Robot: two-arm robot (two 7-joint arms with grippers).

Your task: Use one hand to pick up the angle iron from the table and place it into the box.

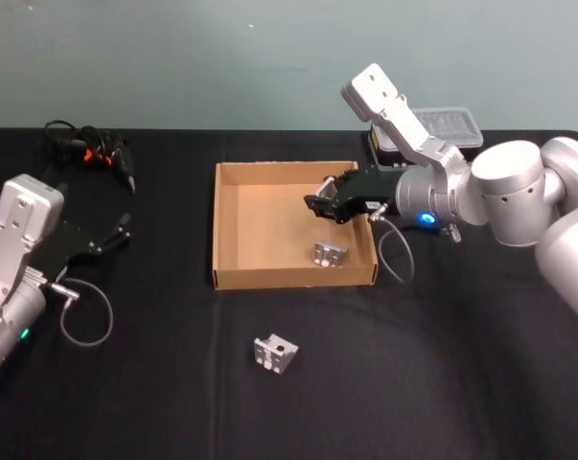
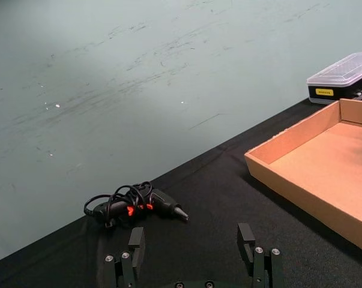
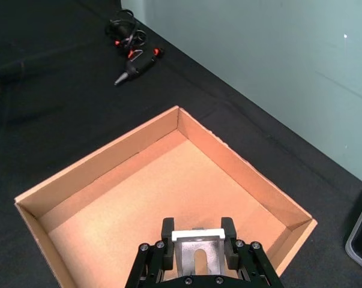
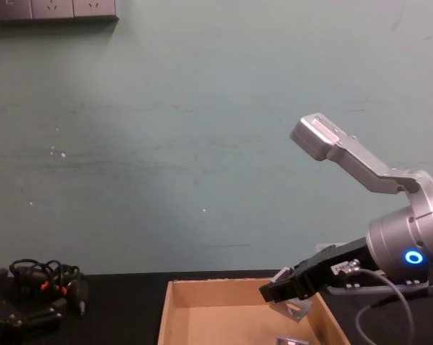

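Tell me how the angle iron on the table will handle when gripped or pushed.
The angle iron looks like bright solid metal: probably stiff and heavy for its size. Its smooth faces may slip in a grip. Sitting on flat faces, it should slide, not roll.

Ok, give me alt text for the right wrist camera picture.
The right gripper holds a silver angle iron between its fingers above the tan cardboard box. Beyond the box, a black tool with a coiled cable lies on the black table, before a pale green wall.

Head camera looks down, chest camera level, sharing the box (image 1: 293, 276)
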